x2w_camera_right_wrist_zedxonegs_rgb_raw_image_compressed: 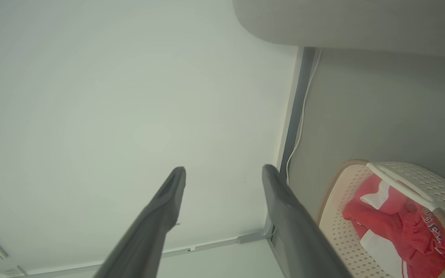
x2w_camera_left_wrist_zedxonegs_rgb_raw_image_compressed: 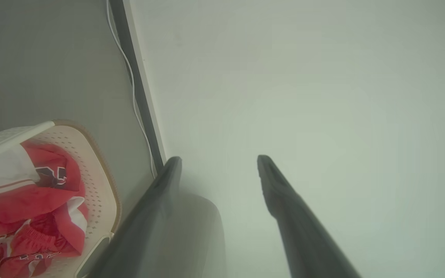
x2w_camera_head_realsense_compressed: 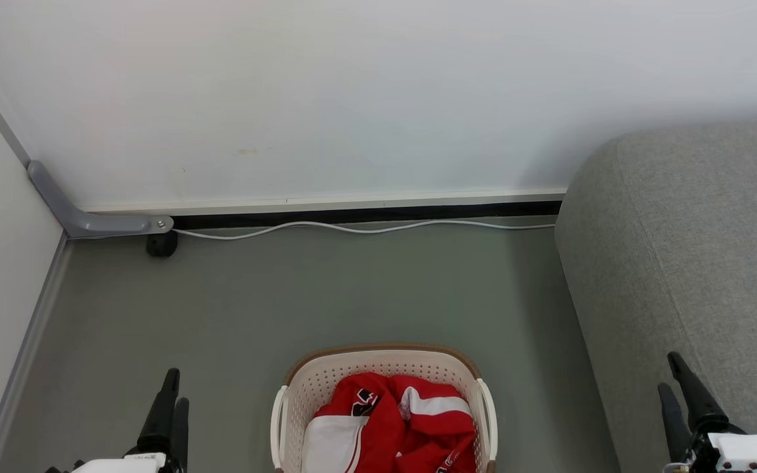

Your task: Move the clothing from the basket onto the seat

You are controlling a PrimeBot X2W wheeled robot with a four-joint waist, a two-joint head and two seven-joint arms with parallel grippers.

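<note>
The cream perforated basket (x2w_camera_head_realsense_compressed: 306, 384) with a brown rim stands on the floor at the bottom centre of the head view. Red clothing (x2w_camera_head_realsense_compressed: 395, 420) with white panels and dark printed marks is piled inside it. The basket (x2w_camera_left_wrist_zedxonegs_rgb_raw_image_compressed: 101, 181) and clothing (x2w_camera_left_wrist_zedxonegs_rgb_raw_image_compressed: 25, 200) sit at the lower left of the left wrist view, and the basket (x2w_camera_right_wrist_zedxonegs_rgb_raw_image_compressed: 336, 227) with clothing (x2w_camera_right_wrist_zedxonegs_rgb_raw_image_compressed: 384, 220) at the lower right of the right wrist view. The grey seat (x2w_camera_head_realsense_compressed: 694, 263) fills the right side. My left gripper (x2w_camera_head_realsense_compressed: 173, 387) is open, left of the basket. My right gripper (x2w_camera_head_realsense_compressed: 671, 371) is open, over the seat's front edge.
A white wall runs along the back, with a dark skirting strip and a white cable (x2w_camera_head_realsense_compressed: 365, 228) lying at its foot. A grey bracket (x2w_camera_head_realsense_compressed: 89, 220) and a black foot (x2w_camera_head_realsense_compressed: 161, 244) sit in the left corner. Grey floor (x2w_camera_head_realsense_compressed: 326, 289) lies between basket and wall.
</note>
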